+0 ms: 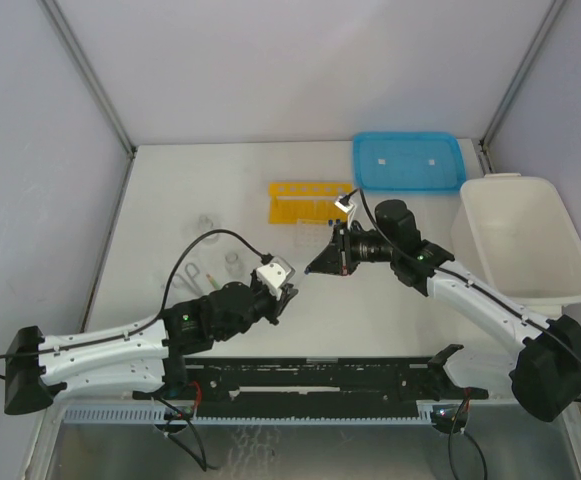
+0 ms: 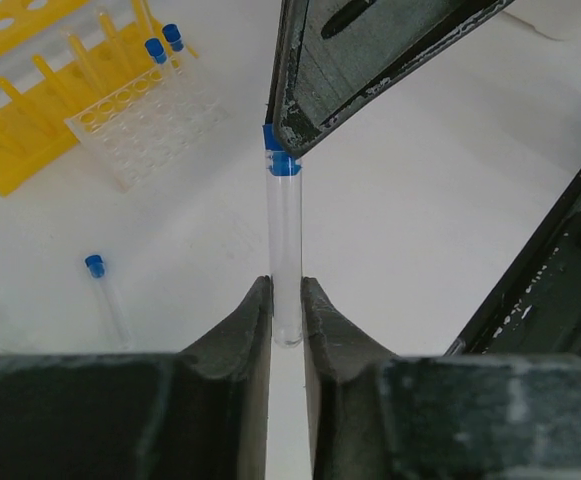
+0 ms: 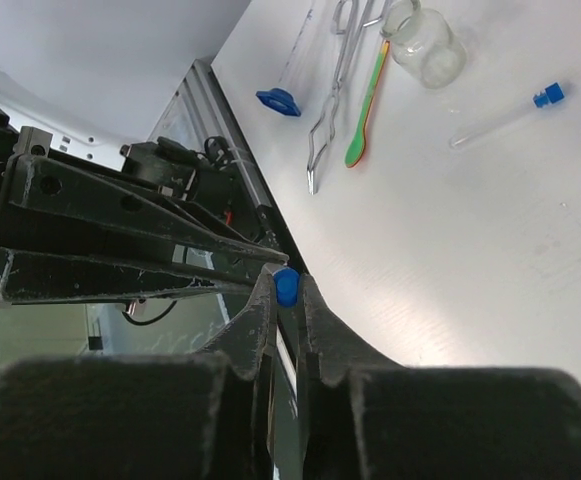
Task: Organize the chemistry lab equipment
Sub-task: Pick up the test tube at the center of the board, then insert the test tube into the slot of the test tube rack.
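A clear blue-capped tube (image 2: pixel 287 255) stands off the surface, clamped at both ends. Another tube (image 2: pixel 107 300) lies flat. Two more (image 2: pixel 162 55) stand by the yellow rack (image 2: pixel 15 130).

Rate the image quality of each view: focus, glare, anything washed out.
Top external: evenly lit, sharp, but the white table is so bright the clear glassware nearly vanishes. Left wrist: the held tube is crisp, the left pincer at the bottom edge soft. Right wrist: tongs sharp, near fingers blurred.
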Available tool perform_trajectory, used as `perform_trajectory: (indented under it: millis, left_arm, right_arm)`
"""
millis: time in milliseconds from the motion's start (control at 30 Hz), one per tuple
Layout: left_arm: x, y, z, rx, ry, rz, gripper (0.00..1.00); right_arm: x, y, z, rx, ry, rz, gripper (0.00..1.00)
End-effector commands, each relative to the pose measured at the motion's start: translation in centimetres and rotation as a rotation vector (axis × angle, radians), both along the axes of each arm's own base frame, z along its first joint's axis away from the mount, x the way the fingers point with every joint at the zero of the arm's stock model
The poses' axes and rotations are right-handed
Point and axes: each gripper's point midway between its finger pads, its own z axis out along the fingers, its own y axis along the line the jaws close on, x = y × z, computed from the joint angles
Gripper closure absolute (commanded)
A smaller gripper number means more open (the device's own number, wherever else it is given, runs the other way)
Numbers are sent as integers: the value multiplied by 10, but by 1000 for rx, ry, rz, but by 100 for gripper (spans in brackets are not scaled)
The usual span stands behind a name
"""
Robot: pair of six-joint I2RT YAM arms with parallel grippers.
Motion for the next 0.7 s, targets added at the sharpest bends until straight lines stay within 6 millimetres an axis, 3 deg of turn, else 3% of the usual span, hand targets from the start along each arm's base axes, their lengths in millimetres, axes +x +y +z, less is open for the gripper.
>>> perform_trajectory:
  millis: [0, 33, 133, 167, 433, 567, 667]
  left_arm:
    - [6, -2, 8, -24, -25, 31, 71]
    - [8, -1, 6, -14, -23, 47, 62]
    - [12, 0, -5, 33, -13, 70, 3]
    - [13, 0, -9, 50, -9, 73, 0]
    - [41, 8, -54, 141, 144, 142, 1]
    - [64, 29, -68, 149, 225, 241, 25]
    - [78, 44, -70, 132, 266, 310, 46]
  right_arm:
    - [7, 3, 20, 22, -76, -13, 100]
    - [10, 2, 19, 10, -81, -26, 100]
    - [24, -5, 12, -63, -100, -96, 100]
    - [31, -9, 8, -97, -109, -127, 100]
    - [106, -51, -17, -396, -183, -469, 100]
    - [139, -61, -27, -501, -212, -585, 100]
    - [162, -55, -31, -562, -222, -605, 100]
